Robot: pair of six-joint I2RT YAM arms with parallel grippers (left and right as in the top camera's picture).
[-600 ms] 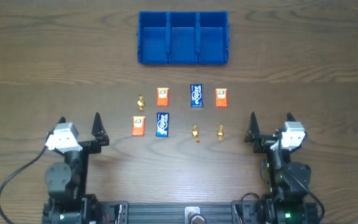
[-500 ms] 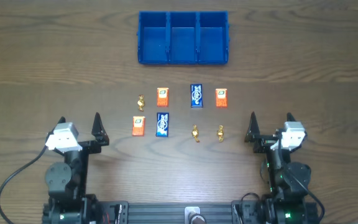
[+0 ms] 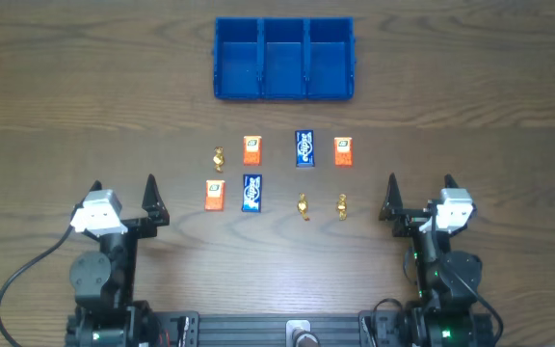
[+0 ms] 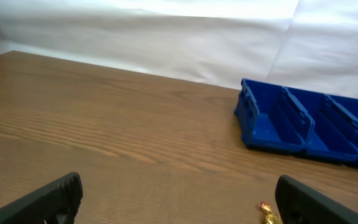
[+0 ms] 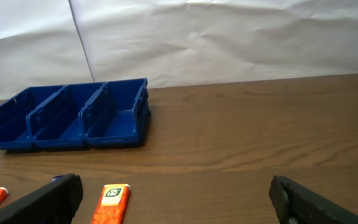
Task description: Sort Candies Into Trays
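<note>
On the counter (image 3: 66, 96), left claw (image 3: 123, 191) at seven o'clock and right claw (image 3: 419, 190) at five gape wide, empty (candies (image 3: 251, 193) between); tray (image 3: 284, 93) at twelve.

Overhead camera looks down; both low wrist cameras face the tray (image 3: 306, 58).

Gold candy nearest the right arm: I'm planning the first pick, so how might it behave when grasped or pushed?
The gold candy looks tiny, so it is probably light and may skid on the smooth wooden table if nudged. Its shiny wrapper could be slippery and crumple when squeezed. Its lumpy shape suggests little rolling.
</note>
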